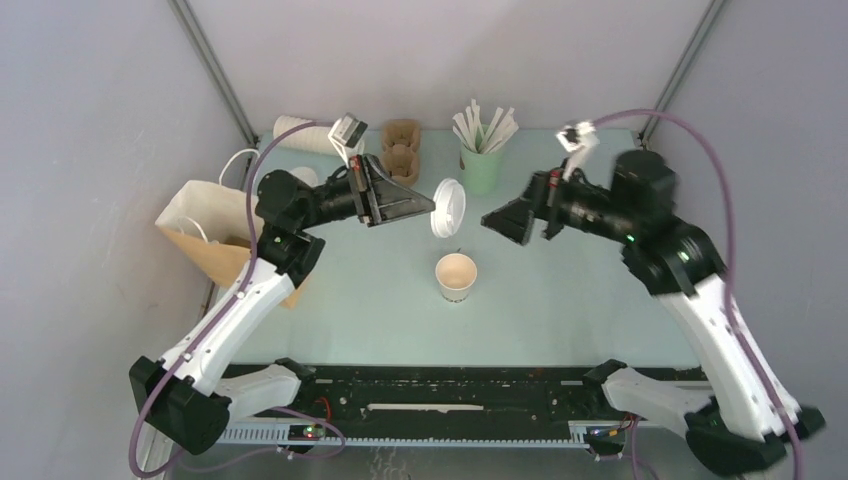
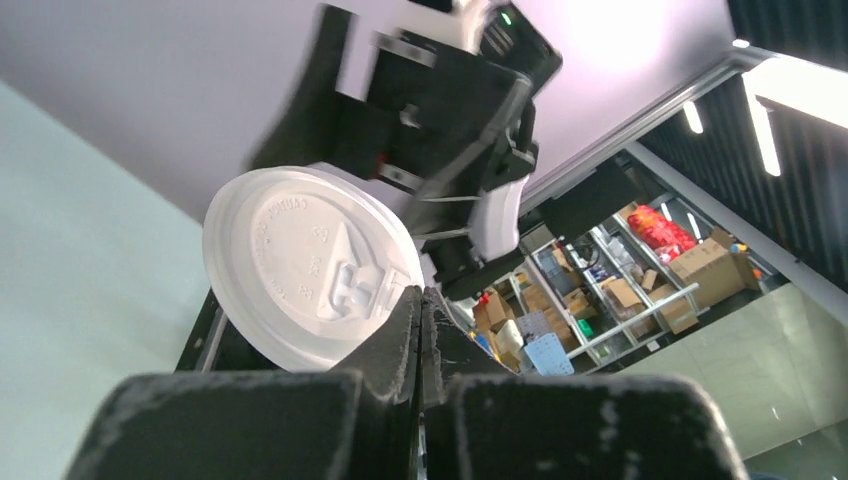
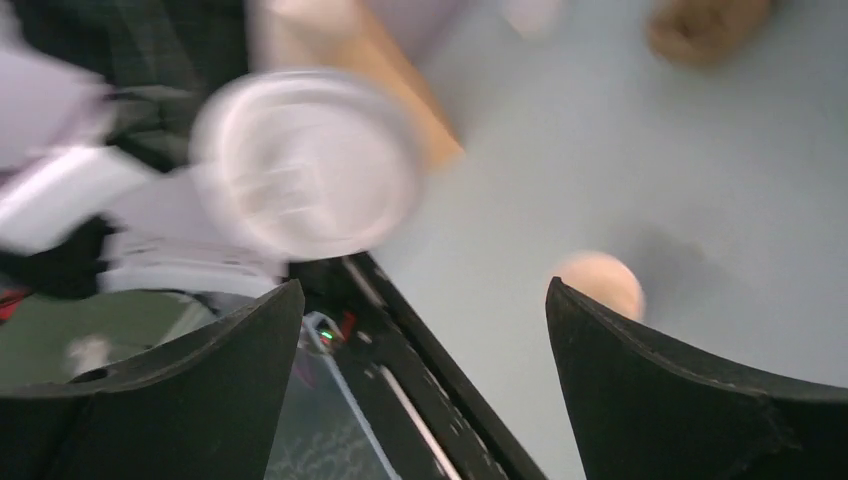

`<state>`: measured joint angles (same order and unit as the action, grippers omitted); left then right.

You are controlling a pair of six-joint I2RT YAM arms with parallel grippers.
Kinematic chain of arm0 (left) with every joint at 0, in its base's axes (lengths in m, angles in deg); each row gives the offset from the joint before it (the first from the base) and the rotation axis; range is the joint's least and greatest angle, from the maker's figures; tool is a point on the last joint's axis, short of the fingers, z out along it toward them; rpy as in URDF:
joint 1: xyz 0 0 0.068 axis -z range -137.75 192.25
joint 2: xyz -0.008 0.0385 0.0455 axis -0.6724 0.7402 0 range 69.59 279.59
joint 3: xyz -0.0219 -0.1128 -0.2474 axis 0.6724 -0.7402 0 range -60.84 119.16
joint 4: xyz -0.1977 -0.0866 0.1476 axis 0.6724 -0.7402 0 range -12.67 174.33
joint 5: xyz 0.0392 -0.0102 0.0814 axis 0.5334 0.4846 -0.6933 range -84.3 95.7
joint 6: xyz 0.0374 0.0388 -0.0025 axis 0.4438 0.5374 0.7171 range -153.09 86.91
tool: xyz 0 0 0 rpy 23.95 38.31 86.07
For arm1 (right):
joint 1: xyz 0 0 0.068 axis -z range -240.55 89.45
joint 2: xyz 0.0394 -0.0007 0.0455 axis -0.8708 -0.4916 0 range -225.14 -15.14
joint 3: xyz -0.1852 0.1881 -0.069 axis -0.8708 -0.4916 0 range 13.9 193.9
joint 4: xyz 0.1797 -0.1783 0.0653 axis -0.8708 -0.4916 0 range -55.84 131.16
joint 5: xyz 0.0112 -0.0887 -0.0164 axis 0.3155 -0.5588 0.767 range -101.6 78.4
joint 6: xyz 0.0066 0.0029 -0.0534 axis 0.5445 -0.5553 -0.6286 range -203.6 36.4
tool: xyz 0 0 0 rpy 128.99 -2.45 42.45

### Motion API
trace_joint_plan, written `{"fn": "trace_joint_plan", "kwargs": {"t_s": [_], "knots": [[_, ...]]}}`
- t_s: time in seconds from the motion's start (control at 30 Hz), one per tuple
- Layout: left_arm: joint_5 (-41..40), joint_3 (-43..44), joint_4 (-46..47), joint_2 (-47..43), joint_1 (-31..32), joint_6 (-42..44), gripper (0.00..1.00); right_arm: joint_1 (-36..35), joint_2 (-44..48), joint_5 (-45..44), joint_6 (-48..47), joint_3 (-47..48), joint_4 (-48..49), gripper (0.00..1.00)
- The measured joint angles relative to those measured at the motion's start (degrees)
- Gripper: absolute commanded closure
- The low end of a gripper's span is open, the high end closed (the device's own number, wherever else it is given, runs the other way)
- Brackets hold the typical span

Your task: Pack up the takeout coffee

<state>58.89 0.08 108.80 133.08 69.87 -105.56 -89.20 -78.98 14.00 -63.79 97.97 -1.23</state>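
Pale green desk (image 1: 560, 300), grey walls round it, w/ a small cream paper cup (image 1: 456, 277) standing upright and open near its middle; everything below is placed from that cup. Just behind the cup and raised off the desk, the white round lid (image 1: 447, 207) hangs on edge, tilted, not touching the cup. Left fingers (image 1: 428, 207) reach in from behind-left of the cup and are pinched tight on the lid's rim. Left wrist cam shows the lid (image 2: 305, 265) top side w/ its sip tab, fingers (image 2: 405, 330) meeting at its lower edge, no gap btwn them. Right fingers (image 1: 497, 221) sit behind-right of the cup, pointing at the lid, near but apart from it, spread wide w/ nothing btwn them. Right wrist cam is blurred but shows both fingers (image 3: 240, 370) far apart, lid (image 3: 305, 165) beyond them and cup (image 3: 600, 283) on the desk. Farther behind the cup: pale green cup of white sticks (image 1: 481, 165), slightly right; brown cardboard cup holders (image 1: 400, 147), slightly left; a stack of nested cups (image 1: 300, 132) lying on its side, further left. Brown paper bag (image 1: 205, 235) w/ white handles stands well left of the cup, at the desk edge.
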Motion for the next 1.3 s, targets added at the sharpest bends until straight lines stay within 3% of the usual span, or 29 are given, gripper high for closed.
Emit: {"fn": "trace_joint_plan", "kwargs": {"t_s": [0.13, 0.33, 0.57, 1.3], "knots": [[-1.2, 0.0, 7.0, -0.1, -0.9, -4.8, 1.00, -1.2, 7.3, 6.7, 5.6, -1.4, 13.6, 0.00], [-3.4, 0.0, 10.3, -0.2, -1.1, -7.8, 1.00, -5.0, 2.1, 6.3, 14.5, -1.6, 24.7, 0.00], [-4.3, -1.2, 11.0, -1.2, -1.1, -8.7, 1.00, -9.0, -4.9, 0.2, 17.3, -1.6, 22.9, 0.00], [-6.5, -1.2, 2.8, -2.6, -1.1, -4.9, 1.00, -10.6, 1.3, -2.0, 20.0, -4.5, 25.8, 0.01]]}}
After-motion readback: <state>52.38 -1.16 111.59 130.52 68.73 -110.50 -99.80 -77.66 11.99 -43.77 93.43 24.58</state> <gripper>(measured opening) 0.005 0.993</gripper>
